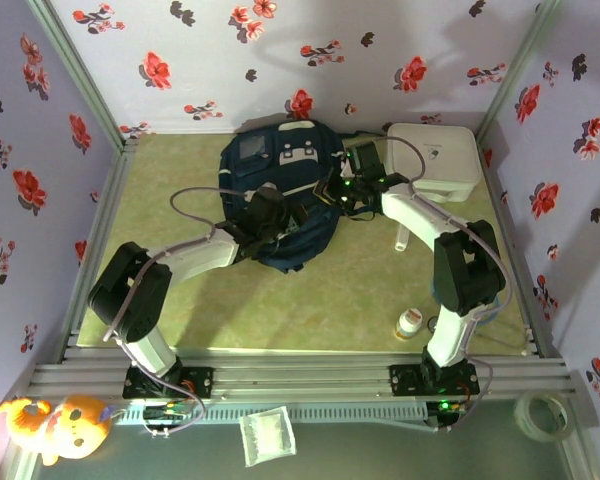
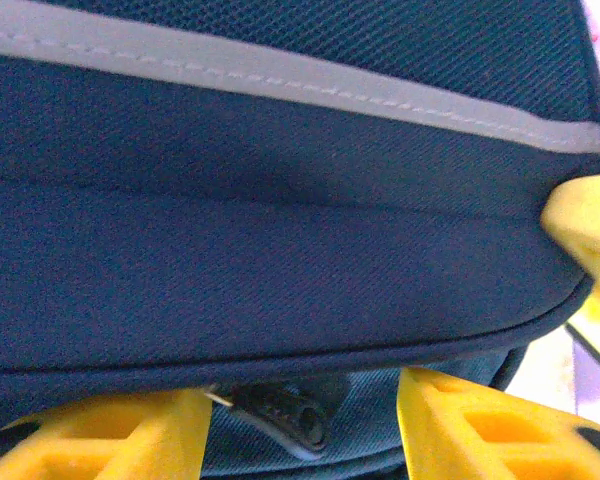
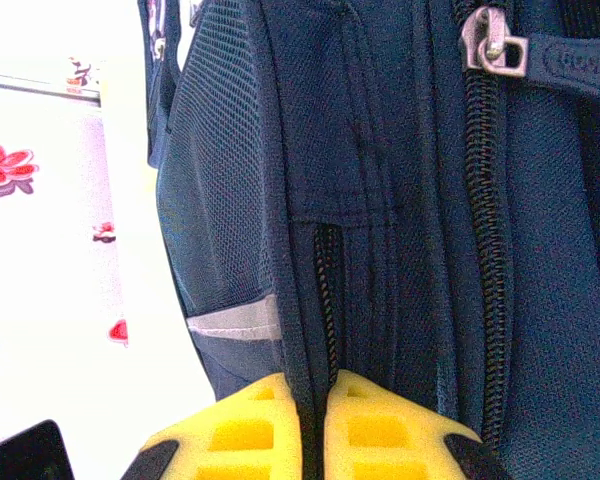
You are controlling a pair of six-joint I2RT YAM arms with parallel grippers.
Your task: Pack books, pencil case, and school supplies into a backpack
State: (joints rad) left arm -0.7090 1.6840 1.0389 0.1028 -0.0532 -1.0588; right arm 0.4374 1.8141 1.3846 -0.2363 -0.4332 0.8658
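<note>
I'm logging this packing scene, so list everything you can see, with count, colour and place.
backpack: one, navy blue, back centre of the table
box: one, white, back right, beside the backpack
bottle: one, small, white and orange, near the right arm's base
table: one, green top
tape roll: one, pale, near right corner, beyond the rail
plush toy: one, orange and yellow, near left corner
packet: one, whitish, in front of the rail
left gripper: yellow fingers, open, astride a dark zipper pull
right gripper: yellow fingers, shut on a backpack seam
</note>
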